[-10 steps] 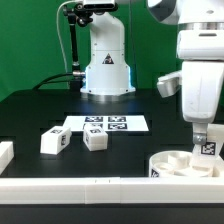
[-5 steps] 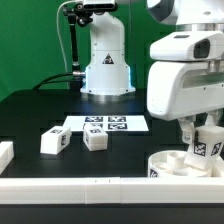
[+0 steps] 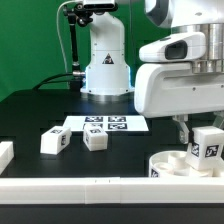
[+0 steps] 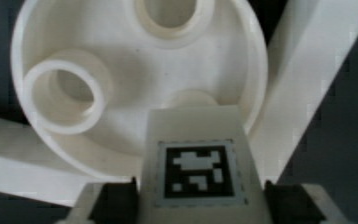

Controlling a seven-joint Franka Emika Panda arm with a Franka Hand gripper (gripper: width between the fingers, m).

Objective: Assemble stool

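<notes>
the fingers (image 4: 114, 203) are clenched on one leg (image 3: 207, 150), one finger on each side of it, and its square tag faces the wrist camera. the leg stands close to upright over the seat (image 3: 178, 163), on the part of the seat toward the exterior view's right, low among the raised sockets. whether its end touches the seat cannot be told. in the wrist view the leg's tip lies at a socket that it mostly hides, with two more ring-shaped sockets further across the disc. the seat lies flat on the bench (image 3: 30, 115), hollow side up, with a tag on its outer wall. a long white rail (image 3: 90, 186) runs just in front of the seat, between it and the exterior camera. a loose leg (image 3: 55, 141) and a second loose leg (image 3: 96, 139) lie on the bench well apart from the seat, toward the exterior view's left, near each other but not touching. the marker board (image 3: 105, 124) lies flat beyond them, also left of the seat. the arm (image 3: 185, 80) hangs right above the seat.
</notes>
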